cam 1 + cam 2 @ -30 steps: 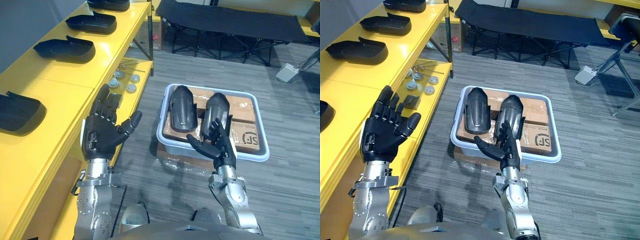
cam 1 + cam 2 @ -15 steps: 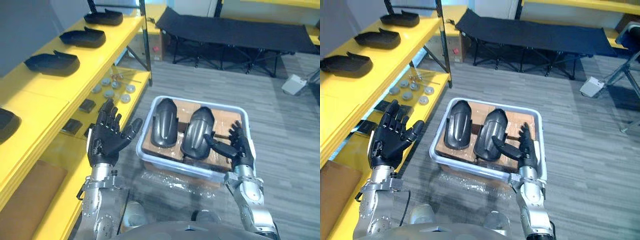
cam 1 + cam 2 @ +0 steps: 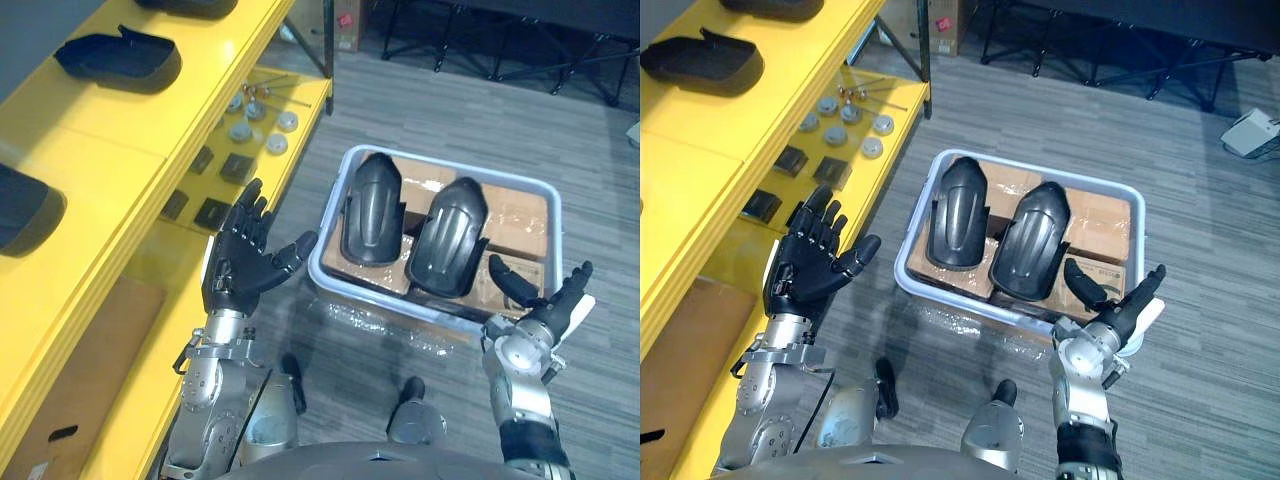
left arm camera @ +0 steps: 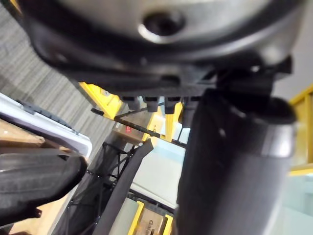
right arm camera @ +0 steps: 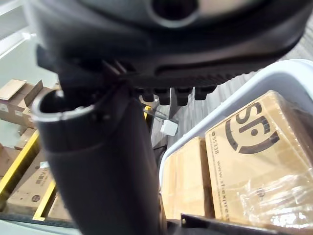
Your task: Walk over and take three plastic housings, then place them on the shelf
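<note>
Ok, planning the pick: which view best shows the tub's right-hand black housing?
Right eye view: the black plastic housing lies whole, near the middle, on brown cardboard boxes. Left eye view shows it whole too, further right. Wrist views: too close to tell.

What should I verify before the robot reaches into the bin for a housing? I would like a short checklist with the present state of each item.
1. Left hand open and empty: ok.
2. Right hand open and empty: ok.
3. Housings uncovered in the bin: ok, left housing and right housing lie side by side.
4. Three housings in the bin: not ok, two show.
5. Bare room on the shelf top: ok.
6. A hand touching a housing: not ok, both are apart from them.
</note>
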